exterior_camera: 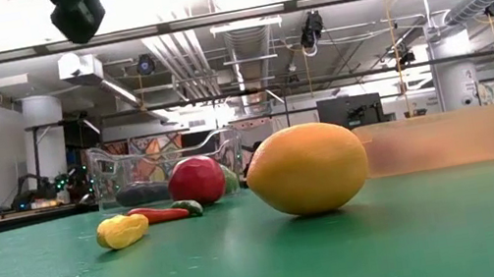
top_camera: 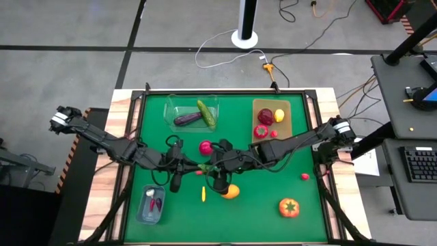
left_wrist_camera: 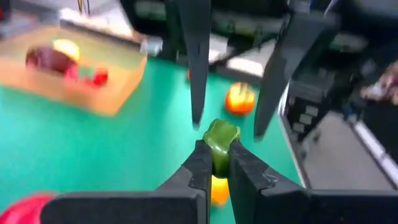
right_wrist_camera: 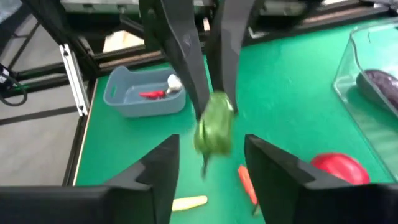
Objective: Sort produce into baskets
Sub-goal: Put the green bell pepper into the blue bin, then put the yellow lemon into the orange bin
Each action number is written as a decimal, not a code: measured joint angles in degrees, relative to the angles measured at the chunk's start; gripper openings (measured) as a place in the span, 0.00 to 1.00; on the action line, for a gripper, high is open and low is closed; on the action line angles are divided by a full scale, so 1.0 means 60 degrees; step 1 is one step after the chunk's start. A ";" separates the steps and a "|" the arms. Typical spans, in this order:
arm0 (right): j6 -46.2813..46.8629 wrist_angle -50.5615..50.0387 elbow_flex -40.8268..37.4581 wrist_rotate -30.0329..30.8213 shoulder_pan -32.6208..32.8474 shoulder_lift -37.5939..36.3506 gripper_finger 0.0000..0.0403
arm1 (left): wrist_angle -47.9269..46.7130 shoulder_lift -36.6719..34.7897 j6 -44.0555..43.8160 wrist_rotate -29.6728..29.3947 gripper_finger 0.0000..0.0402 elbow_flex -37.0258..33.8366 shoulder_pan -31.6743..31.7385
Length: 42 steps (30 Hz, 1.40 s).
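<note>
pinching green pepper (left_wrist_camera: 220, 138) mid-surface, left pincer (left_wrist_camera: 216, 163) pressed on it; right pincer (right_wrist_camera: 211, 163) spread, just beside.

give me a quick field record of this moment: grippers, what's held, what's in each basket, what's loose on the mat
left gripper: shut on green pepper, above mid-table
right gripper: open, facing the left gripper, the pepper just beyond its fingers
clear tub: eggplant, cucumber
wooden tray: dark red, yellow and red pieces
grey tub: small red chilli, pale piece
loose on mat: orange fruit, tomato, red fruit, small yellow piece
</note>
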 joint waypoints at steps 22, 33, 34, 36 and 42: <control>0.0985 -0.1426 -0.0002 -0.0029 -0.0044 -0.0298 0.54 | -1.0407 0.1465 -0.5556 0.4679 0.03 0.2094 -0.3100; 0.2121 -0.1806 0.0000 -0.0095 -0.0085 -0.0298 0.54 | -1.0196 0.2740 -0.5631 0.4812 0.25 0.1962 -0.3184; 0.2345 -0.1972 0.0000 -0.0119 -0.0093 -0.0298 0.54 | -1.0163 0.2743 -0.5604 0.4812 0.27 0.1962 -0.3184; 0.2708 -0.2297 0.0000 -0.0367 -0.0106 -0.0298 0.54 | -1.0053 0.2658 -0.5531 0.4812 0.32 0.1962 -0.3184; 0.2359 -0.3216 0.0000 -0.0731 0.0031 -0.0298 0.54 | -1.0007 0.2206 -0.5032 0.4803 0.40 0.2115 -0.3184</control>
